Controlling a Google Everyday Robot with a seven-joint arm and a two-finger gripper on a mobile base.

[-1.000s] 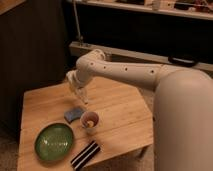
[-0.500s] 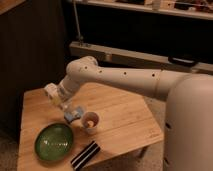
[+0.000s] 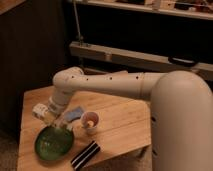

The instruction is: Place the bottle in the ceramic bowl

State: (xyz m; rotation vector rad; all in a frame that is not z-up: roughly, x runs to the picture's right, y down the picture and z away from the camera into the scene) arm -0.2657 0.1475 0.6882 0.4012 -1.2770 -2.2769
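Observation:
The green ceramic bowl [image 3: 52, 144] lies on the front left of the wooden table [image 3: 120, 127]. My gripper [image 3: 50, 116] hangs just above the bowl's far rim, at the end of the white arm that reaches in from the right. A small pale whitish bottle [image 3: 40, 110] sits at the gripper's end, tilted and held off the table, over the bowl's far left edge. The gripper looks shut on it. The bowl holds nothing.
A small white cup [image 3: 90, 121] with something yellowish inside stands just right of the bowl. A blue packet [image 3: 74, 114] lies behind the bowl, next to the cup. A dark striped bar [image 3: 85, 155] lies at the table's front edge. A dark cabinet stands behind.
The gripper has swung left from over the blue packet, then down and forward towards the bowl, with the pale bottle in it. The cup, the packet and the bowl have not moved.

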